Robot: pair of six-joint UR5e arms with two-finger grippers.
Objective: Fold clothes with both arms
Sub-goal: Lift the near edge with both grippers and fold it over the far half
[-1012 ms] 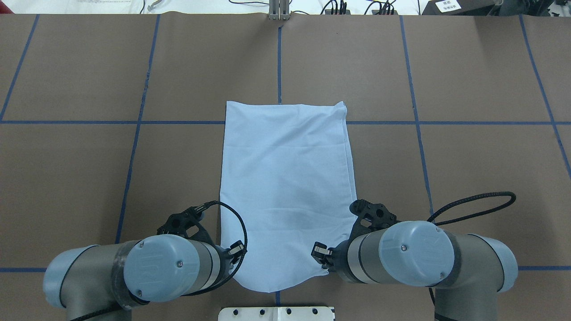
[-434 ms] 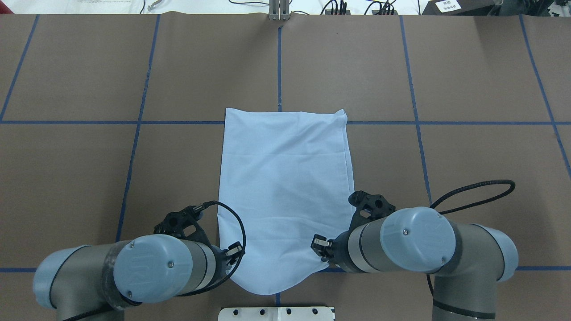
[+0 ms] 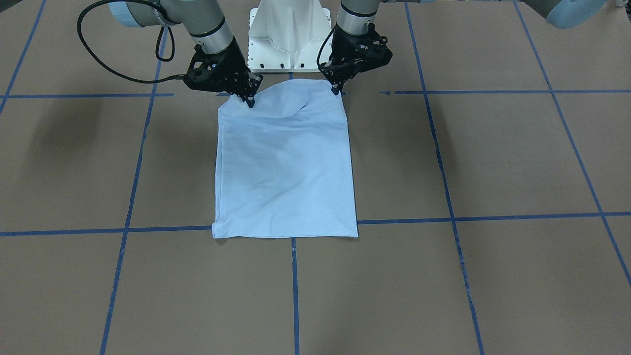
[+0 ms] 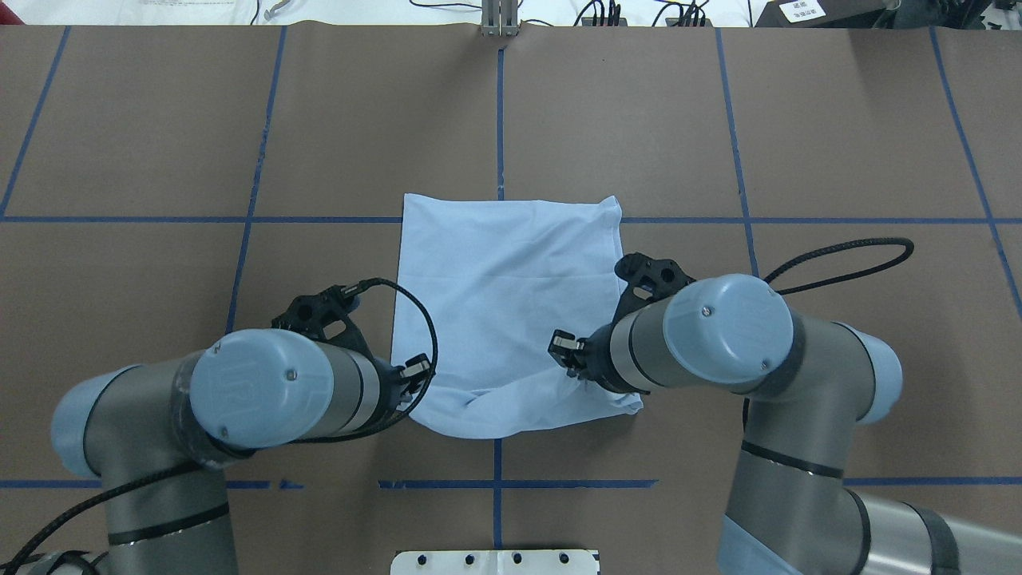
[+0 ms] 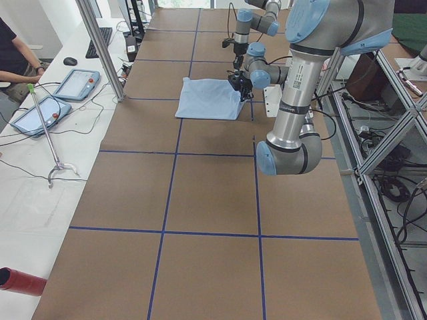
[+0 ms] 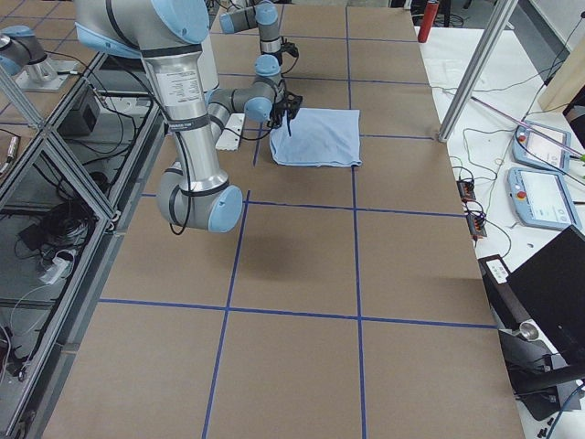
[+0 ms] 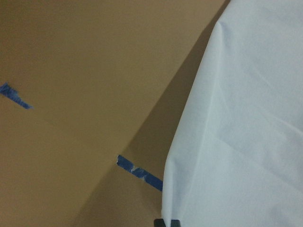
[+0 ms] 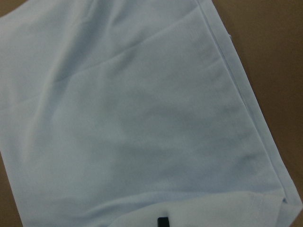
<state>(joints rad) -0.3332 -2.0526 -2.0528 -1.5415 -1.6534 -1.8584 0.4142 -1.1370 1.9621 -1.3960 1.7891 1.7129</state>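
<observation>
The pale light-blue T-shirt [image 4: 503,279] lies folded into a narrow rectangle on the brown table [image 4: 838,120]; its print and neck label are hidden. My left gripper [image 3: 336,89] is shut on the near-robot corner on its side. My right gripper [image 3: 250,101] is shut on the other near corner. Both hold that edge raised, so the near end curls over the cloth [image 3: 286,167]. In the overhead view the fingers of the left gripper [image 4: 413,374] and right gripper [image 4: 568,351] show just past the wrists. The wrist views show the cloth [image 7: 246,142] [image 8: 142,118] close below.
The white pedestal [image 3: 288,34] stands just behind the shirt's near end. Blue tape lines [image 4: 499,104] divide the table into squares. Black cable loops [image 4: 846,247] hang off the right arm. An operator's desk with tablets [image 5: 77,83] runs along the far side.
Both grippers have moved away from the robot, carrying the shirt's near edge up and forward. The visible shirt is shorter; its far edge has stayed in place.
</observation>
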